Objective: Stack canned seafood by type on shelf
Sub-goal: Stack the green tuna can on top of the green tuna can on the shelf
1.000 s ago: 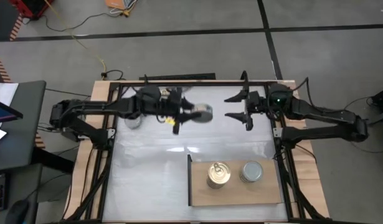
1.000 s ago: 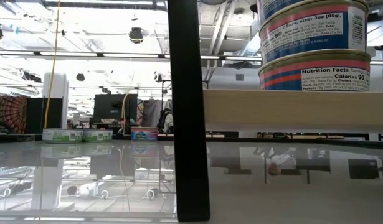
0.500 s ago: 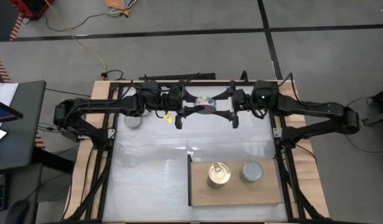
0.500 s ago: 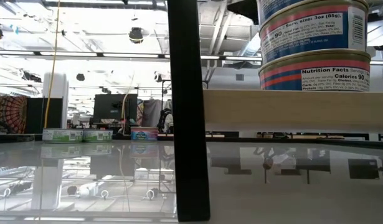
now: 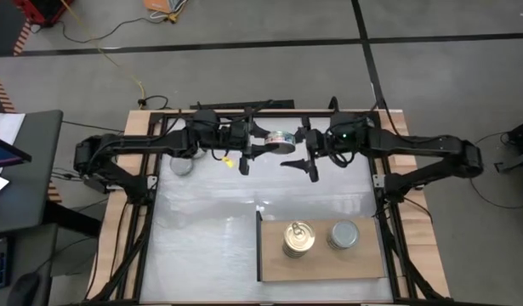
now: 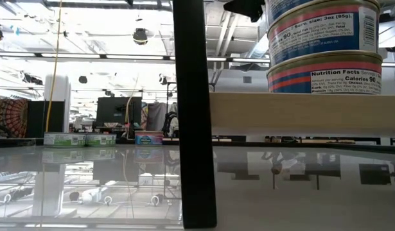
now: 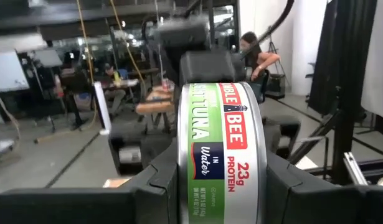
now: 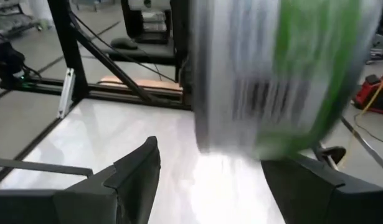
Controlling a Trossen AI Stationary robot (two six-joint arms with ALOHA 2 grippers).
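Near the tabletop's far edge, left gripper is pinching a green-labelled round metal tuna tin; right gripper, spread beside it, should probably centre before closing.

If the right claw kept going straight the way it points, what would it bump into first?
Most likely the green-labelled tuna can that the left claw holds on edge. The right claw is open and points straight at it.

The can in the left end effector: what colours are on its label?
The can has a green and white label with a red logo patch and a dark blue band, clearest in the left wrist view.
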